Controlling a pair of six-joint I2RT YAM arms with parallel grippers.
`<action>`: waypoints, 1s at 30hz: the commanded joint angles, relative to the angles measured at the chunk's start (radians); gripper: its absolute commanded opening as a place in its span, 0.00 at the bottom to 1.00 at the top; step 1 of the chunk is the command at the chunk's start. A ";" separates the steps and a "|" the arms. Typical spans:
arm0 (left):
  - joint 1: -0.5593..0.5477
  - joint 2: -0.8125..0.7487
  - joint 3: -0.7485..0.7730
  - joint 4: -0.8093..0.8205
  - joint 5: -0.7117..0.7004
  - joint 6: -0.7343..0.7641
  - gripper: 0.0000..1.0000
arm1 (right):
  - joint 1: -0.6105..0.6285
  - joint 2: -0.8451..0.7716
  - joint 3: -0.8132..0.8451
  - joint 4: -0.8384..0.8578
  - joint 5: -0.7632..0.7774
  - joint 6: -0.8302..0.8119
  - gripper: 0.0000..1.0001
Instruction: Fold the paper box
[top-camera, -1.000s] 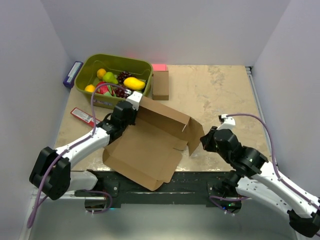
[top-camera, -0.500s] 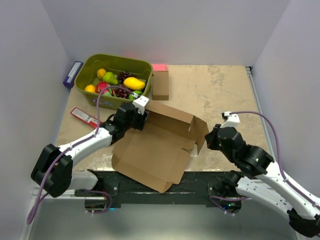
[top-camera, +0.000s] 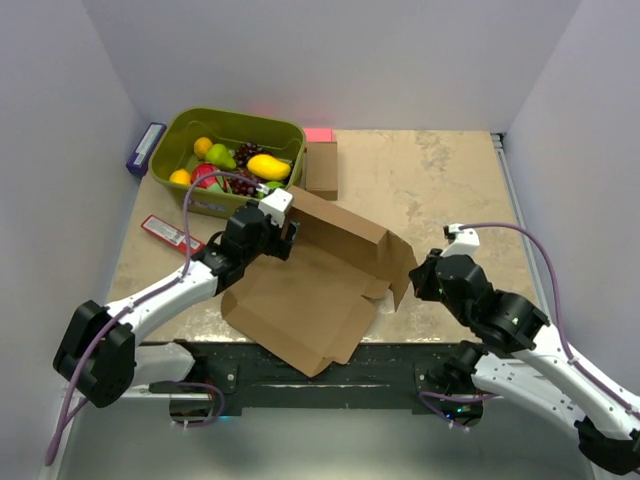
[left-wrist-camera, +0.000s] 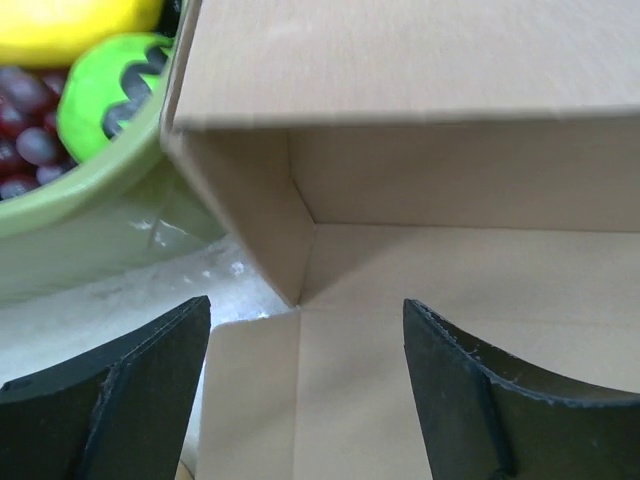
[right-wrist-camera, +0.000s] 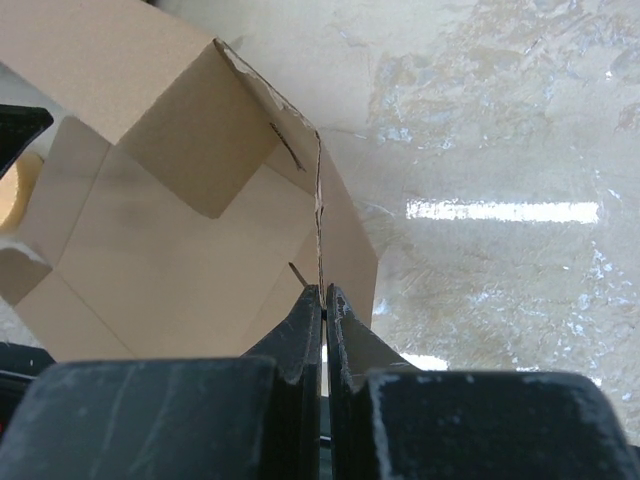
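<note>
White arms (top-camera: 165, 290) with black joints, purple cables (top-camera: 543, 275), black tool fingers (left-wrist-camera: 130, 400).

I am watching the beige marbled table (top-camera: 440, 180), where the paper box (top-camera: 300, 300) is lying part-folded between the left gripper (left-wrist-camera: 305, 310) and the right gripper (right-wrist-camera: 322, 292). A green bin (top-camera: 172, 140) is sitting just beyond the left fingers (left-wrist-camera: 130, 400), with a small cardboard box (top-camera: 321, 168) and a pink pad (top-camera: 318, 134) beside it. A red packet (top-camera: 168, 233) is lying to their left, and a purple box (top-camera: 145, 148) is lying farther out.
</note>
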 joint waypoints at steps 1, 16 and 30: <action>0.019 -0.052 -0.016 0.078 0.026 0.023 0.83 | 0.001 -0.019 0.020 0.039 -0.007 -0.004 0.00; 0.138 -0.097 -0.019 0.149 0.210 -0.002 0.80 | 0.001 -0.044 0.066 0.005 -0.069 -0.038 0.00; 0.163 -0.054 -0.014 0.198 0.277 0.014 0.78 | 0.001 -0.058 0.070 0.008 -0.139 -0.036 0.00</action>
